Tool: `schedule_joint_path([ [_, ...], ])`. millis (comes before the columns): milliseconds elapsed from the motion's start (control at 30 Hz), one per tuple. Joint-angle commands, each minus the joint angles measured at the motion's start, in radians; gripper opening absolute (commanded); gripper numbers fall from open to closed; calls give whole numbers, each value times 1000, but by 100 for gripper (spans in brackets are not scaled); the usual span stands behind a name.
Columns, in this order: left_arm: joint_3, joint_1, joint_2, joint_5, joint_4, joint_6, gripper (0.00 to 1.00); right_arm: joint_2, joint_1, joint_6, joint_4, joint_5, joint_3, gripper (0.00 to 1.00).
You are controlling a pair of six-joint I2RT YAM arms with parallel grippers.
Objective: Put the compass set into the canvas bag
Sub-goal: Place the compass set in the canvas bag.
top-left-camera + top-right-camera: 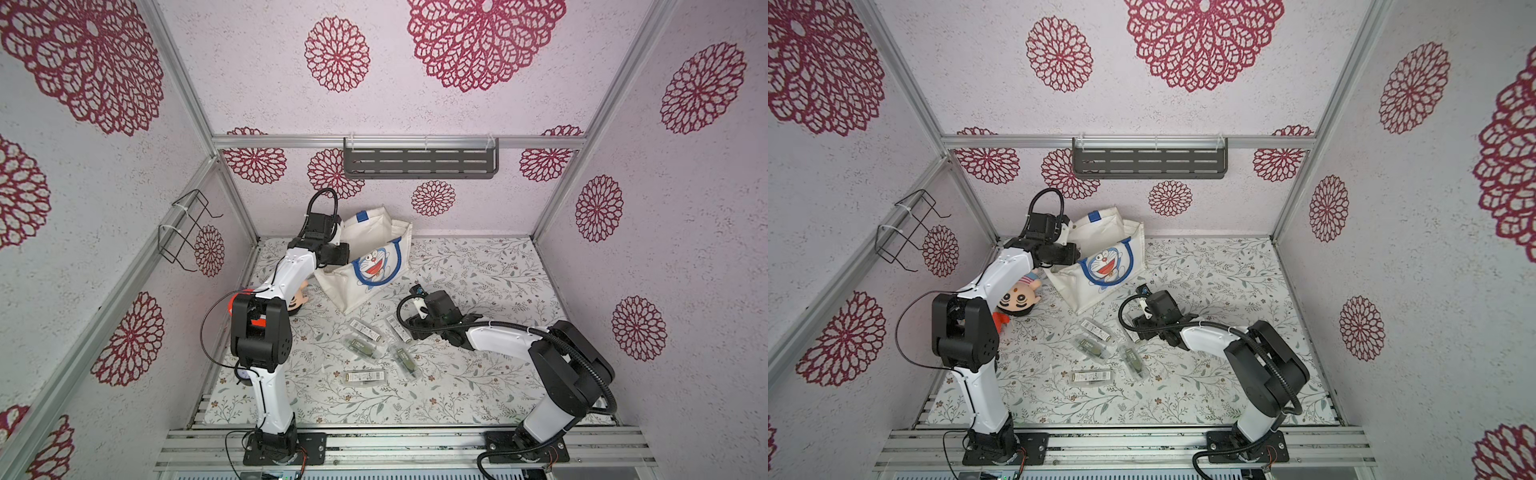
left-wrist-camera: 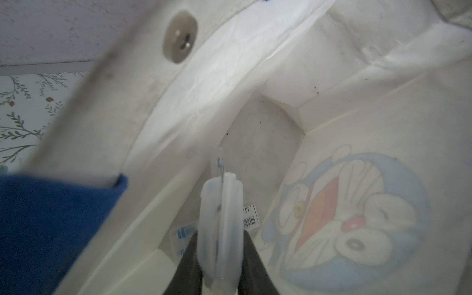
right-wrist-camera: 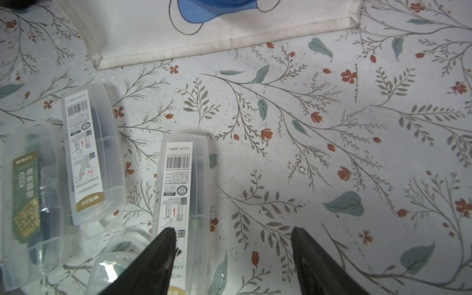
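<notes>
Left jaws tight on compass set (image 2: 221,229) inside canvas bag (image 2: 332,122); right jaws apart, low.

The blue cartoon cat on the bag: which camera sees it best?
Both top views: the blue cartoon cat shows whole on the cream canvas bag. The left wrist view sees it faintly from inside; the right wrist view catches only a blue edge.

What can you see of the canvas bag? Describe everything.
The canvas bag is boxy cream-white cloth with blue handles, a blue cartoon cat on one side and a snap inside the rim. It rests upright on the floral table, cat side to the front, mouth open. The left gripper reaches inside, shut on a clear case.
</notes>
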Motion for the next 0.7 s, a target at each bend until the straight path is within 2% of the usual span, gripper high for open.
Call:
schedule_joint_path([
  [0,-10,-23,-66,-20,-102,35,21,3,14,-4,-30,7,32,77],
  [67,-5,-31,-74,-34,-124,44,22,7,21,6,-31,6,31,77],
  [433,62,-39,-39,-18,-162,52,46,86,62,42,-46,-7,75,78],
  [667,69,-47,-95,-14,-150,40,56,112,75,45,-101,21,99,76],
])
